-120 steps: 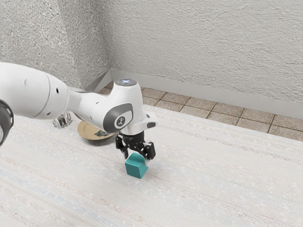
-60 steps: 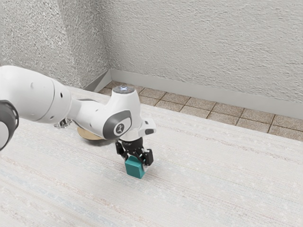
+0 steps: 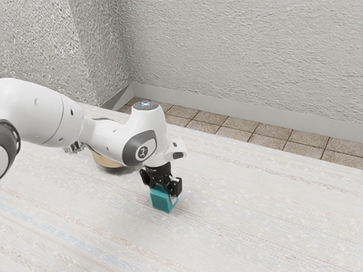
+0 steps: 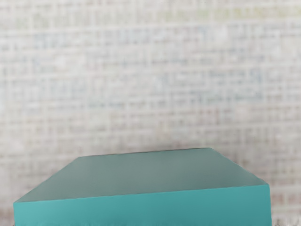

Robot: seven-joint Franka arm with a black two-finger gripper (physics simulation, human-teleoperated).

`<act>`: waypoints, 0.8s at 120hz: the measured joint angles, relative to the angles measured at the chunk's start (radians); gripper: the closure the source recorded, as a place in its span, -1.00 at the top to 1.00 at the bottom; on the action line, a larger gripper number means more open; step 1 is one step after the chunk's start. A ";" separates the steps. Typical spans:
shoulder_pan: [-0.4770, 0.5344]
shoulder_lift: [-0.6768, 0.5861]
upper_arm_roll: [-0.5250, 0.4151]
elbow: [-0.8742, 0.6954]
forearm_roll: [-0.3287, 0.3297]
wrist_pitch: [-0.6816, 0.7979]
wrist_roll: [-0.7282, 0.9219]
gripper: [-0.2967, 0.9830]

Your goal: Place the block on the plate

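Observation:
My black gripper [image 3: 163, 194] points down over the teal block [image 3: 163, 202], shut on it with the fingers at two opposite sides. The block's lower part shows below the hand, at the table surface; whether it touches the table I cannot tell. In the wrist view the block [image 4: 143, 174] lies just under the hand, its top face toward the camera. Farther back, toward the exterior view's left, part of the tan plate [image 3: 104, 161] shows behind the arm, which hides the rest of it.
A clear, glass-like object [image 3: 74, 147] stands beside the plate, partly behind the arm. The pale streaked table [image 3: 255, 215] stretches toward the exterior view's right. Beyond its far edge are a tiled floor and a textured wall.
My hand has come down around the block, and the gripper has drawn in slightly against it. The block has turned a little. The lowered arm now covers more of the plate.

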 joint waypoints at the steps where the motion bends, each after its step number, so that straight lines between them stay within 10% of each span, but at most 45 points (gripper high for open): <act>1: 0.000 -0.002 0.000 0.000 0.000 -0.002 0.000 0.13; 58: 0.091 -0.101 0.079 0.229 0.106 -0.240 0.019 0.02; 96: 0.316 0.132 0.067 0.482 0.125 -0.284 0.013 -0.14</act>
